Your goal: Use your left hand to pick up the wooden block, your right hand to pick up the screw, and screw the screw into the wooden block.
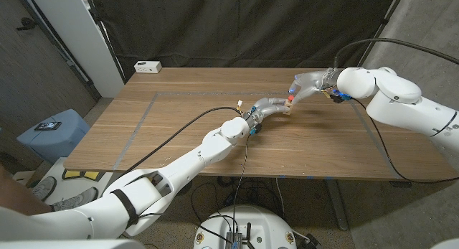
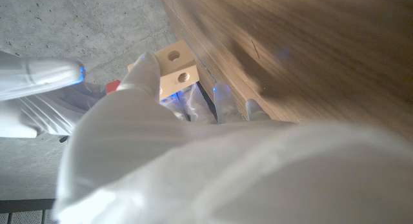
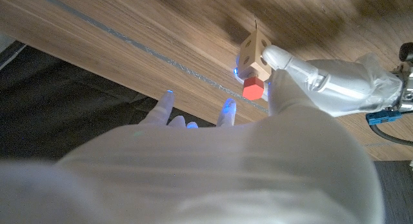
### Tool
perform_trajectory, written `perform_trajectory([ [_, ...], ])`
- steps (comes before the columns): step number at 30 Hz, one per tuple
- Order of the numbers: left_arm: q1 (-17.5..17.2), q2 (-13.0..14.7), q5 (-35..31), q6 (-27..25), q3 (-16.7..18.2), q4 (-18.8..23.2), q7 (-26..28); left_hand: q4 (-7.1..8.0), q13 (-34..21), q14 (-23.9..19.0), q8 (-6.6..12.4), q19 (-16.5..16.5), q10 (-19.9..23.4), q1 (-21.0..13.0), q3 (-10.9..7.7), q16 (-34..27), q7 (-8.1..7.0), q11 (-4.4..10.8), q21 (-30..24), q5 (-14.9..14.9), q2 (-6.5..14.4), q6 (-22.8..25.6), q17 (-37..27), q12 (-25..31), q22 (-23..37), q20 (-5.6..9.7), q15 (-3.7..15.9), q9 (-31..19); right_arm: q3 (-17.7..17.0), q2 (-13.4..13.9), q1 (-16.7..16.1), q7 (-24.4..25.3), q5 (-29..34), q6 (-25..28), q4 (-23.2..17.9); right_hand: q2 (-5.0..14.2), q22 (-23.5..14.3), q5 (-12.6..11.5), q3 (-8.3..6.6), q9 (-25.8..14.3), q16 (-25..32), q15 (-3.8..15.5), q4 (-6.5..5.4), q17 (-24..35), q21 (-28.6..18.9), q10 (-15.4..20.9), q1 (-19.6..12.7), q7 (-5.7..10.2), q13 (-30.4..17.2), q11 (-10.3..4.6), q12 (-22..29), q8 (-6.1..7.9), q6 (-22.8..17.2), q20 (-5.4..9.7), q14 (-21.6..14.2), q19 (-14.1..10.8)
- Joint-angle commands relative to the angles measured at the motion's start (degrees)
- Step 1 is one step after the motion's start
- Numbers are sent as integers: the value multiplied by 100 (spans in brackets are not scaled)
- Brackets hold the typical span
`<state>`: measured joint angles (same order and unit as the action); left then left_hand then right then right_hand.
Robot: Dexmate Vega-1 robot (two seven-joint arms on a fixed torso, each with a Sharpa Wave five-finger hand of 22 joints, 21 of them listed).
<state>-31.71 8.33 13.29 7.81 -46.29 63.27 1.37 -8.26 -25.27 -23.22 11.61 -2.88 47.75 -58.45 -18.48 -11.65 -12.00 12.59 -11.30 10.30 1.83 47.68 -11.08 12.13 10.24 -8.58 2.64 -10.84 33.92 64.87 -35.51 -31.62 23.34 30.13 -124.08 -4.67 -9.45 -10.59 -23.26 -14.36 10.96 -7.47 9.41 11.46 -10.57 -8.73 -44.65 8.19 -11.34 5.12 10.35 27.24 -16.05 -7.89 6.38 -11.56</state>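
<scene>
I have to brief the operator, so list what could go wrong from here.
1. The screw sits at the block, and the right hand looks to be off it in its wrist view. If the screw is barely threaded, it may drop out.
2. The left hand seems to grip the block with its fingers alone, so turning the screw could twist the block loose.

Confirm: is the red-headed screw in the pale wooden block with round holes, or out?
In, it seems: the red-headed screw sits against the pale wooden block that the left hand holds; shank hidden.
</scene>
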Motion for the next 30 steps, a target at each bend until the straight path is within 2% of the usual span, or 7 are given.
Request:
perform_trajectory([
  [1, -7, 0, -31, 26, -8, 25, 18, 55, -1, -9, -28, -22, -31, 109, 14, -39, 24, 12, -36, -4, 6, -63, -27, 20, 21, -28, 315, -12, -33, -47, -81, 25, 191, -5, -21, -47, -23, -34, -29, 2, 9, 19, 21, 4, -11, -29, -38, -23, -6, -33, 35, -26, -26, 12, 31, 6],
  [13, -47, 40, -51, -27, -18, 140, 36, 120, -9, -34, -47, -28, -48, 272, 83, -61, 30, 13, -36, 7, 20, -126, -33, 25, 21, -34, 310, -14, -78, -103, -148, 99, 285, -70, -2, -22, -21, -59, -154, 39, 35, 72, 77, -11, -22, 24, -303, -67, -8, -83, 83, 66, -321, 53, -4, -19],
  [30, -58, 73, -116, -21, -47, 188, 49, 85, -18, -25, -39, -29, -48, 285, 109, -60, -1, 15, -34, 24, 21, -125, -23, 36, 20, -27, 319, -16, -174, -121, -107, 3, 140, -56, 42, -58, -21, -49, -189, 53, 38, 71, 63, -16, -23, 54, -384, -113, -10, -72, 97, 111, -458, 66, -6, -29],
])
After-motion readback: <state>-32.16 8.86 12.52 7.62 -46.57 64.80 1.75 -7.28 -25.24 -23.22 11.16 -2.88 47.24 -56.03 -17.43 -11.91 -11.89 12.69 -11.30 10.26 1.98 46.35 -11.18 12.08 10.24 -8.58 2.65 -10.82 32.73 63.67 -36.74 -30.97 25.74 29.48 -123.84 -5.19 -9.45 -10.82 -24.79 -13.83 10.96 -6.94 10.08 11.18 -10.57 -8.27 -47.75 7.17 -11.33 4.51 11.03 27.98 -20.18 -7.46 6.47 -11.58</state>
